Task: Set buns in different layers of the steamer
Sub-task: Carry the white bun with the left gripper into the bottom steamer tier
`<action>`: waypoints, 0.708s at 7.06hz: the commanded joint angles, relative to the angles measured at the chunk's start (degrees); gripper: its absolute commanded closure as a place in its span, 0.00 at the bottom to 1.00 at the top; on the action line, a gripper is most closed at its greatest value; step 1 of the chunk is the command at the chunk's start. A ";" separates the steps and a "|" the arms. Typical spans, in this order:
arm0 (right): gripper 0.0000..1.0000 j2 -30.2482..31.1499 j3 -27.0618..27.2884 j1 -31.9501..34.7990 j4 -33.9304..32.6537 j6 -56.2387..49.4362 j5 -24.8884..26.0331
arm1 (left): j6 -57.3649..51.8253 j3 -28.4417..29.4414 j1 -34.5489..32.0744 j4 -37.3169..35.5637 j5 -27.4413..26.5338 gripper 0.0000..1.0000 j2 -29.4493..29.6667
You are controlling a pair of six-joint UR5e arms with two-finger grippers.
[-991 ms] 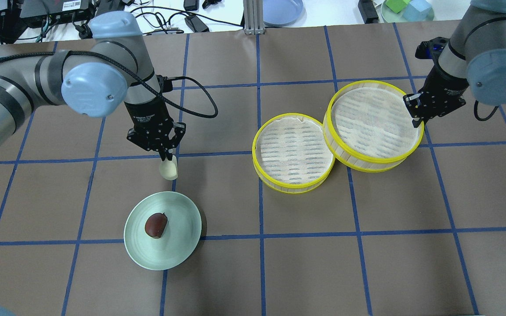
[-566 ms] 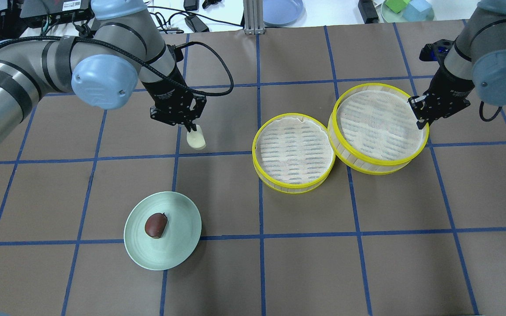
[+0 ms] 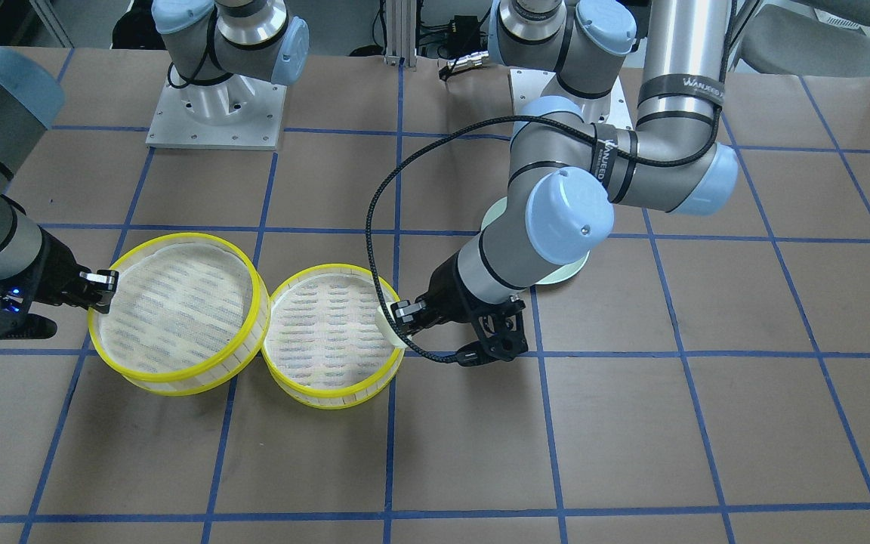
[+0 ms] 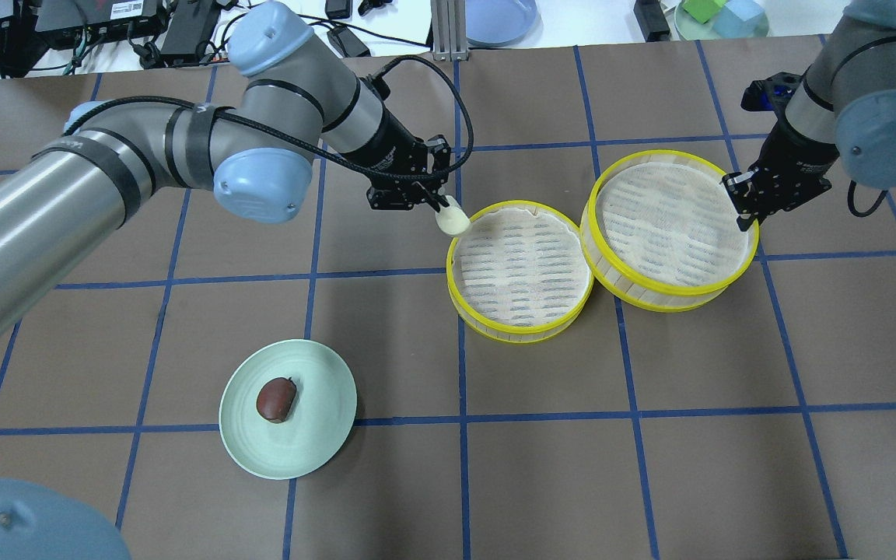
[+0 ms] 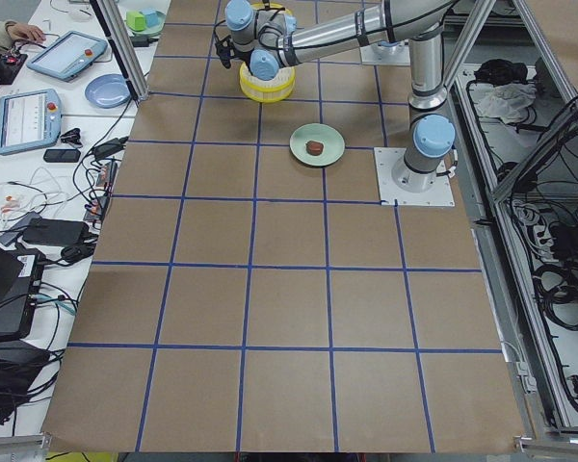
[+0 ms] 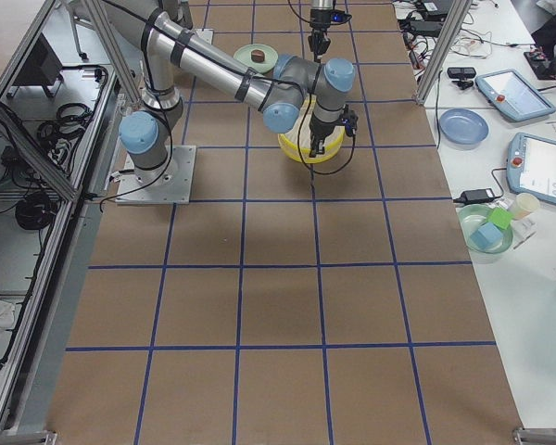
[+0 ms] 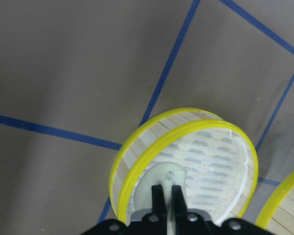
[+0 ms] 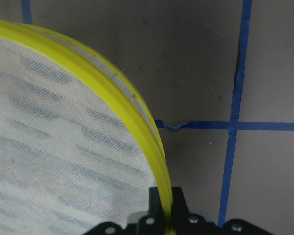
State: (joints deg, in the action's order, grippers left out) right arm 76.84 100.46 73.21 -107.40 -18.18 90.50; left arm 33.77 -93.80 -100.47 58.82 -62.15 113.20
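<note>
Fingers [image 7: 158, 195] of the left gripper [image 4: 440, 207] are pinched almost closed on the top of the cream bun [image 4: 453, 223], which hangs below them in the air. The bun sits right at the yellow rim of the inner tray [image 4: 449, 274], on the side toward the left arm, not yet over the middle of the mesh floor.

To do this well, I judge the bun should travel further inward until it is clear of the rim, then come down close to the mesh before the jaws part, so that it settles rather than rolls. The bun looks soft, so the grip needs no tightening.

Just beside it, the outer tray [image 4: 666, 292] is held in the air, higher than the inner one. The right gripper [image 4: 740, 221] is clamped across its far rim, 1 finger on each side, and should hold steady. Well apart, the brown bun [image 4: 276, 399] lies on the green plate [image 4: 327, 435].
</note>
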 commanded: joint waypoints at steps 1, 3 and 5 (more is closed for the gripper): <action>1.00 -0.03 0.09 0.00 0.09 -0.01 -0.06 | 4.69 -0.42 -2.35 -8.33 1.24 0.89 3.94; 1.00 -0.03 0.09 0.00 0.09 -0.01 -0.15 | 7.43 -0.42 -3.93 -9.43 0.63 0.00 4.13; 1.00 -0.03 0.18 0.00 0.09 -0.01 -0.15 | 7.53 -0.24 -4.03 -9.26 -2.34 0.00 3.08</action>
State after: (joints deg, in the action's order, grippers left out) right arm 76.82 100.60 73.21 -107.32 -18.19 90.36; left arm 40.83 -94.14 -104.32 49.58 -62.80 116.83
